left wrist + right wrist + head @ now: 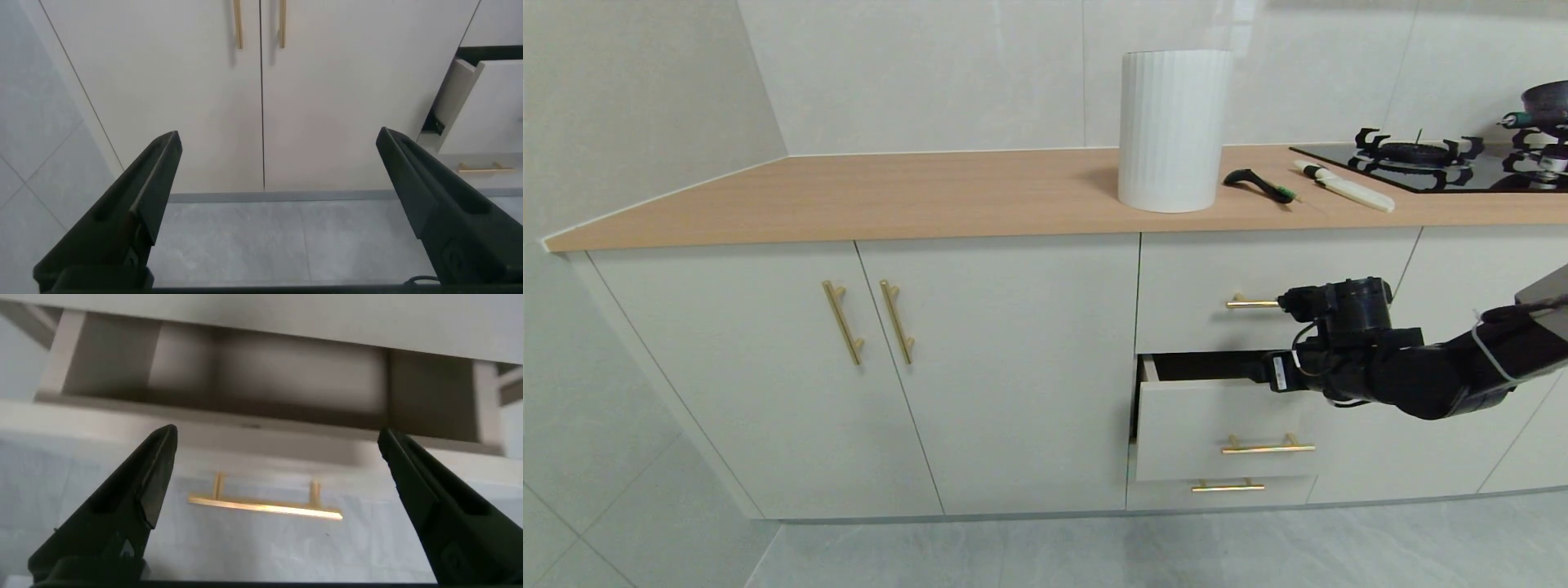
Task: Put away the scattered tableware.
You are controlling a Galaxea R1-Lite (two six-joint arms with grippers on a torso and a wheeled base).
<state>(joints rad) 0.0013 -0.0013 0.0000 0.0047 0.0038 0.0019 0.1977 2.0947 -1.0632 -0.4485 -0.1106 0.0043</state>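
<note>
The job looks barely begun. On the worktop (pixel 849 196), running left to right across the upper part of the head view, stand a tall white ribbed container (pixel 1172 131), then a black-handled utensil (pixel 1258 184) just beside its foot, then a white knife (pixel 1343 186) near the edge of the hob (pixel 1421 159). Both pieces of tableware lie loose and untouched, well apart from either gripper. Below them, right of centre, the middle drawer (pixel 1217 416) is pulled part-way out. The stretch of its inside seen from the right wrist holds no tableware. So the opening seems done, and fetching both pieces and dropping them in is left.

The left gripper (pixel 278 137) hangs low before the cupboard doors (pixel 261 82). It points level at the doors, its fingers (pixel 147 196) spread wide with nothing between them. The right arm comes in from the right edge of the head view. The right gripper (pixel 276 437) sits tilted downward over the drawer's front edge, above the brass handle (pixel 265 508). Its fingers (pixel 143 490) are also spread wide and grip nothing.
</note>
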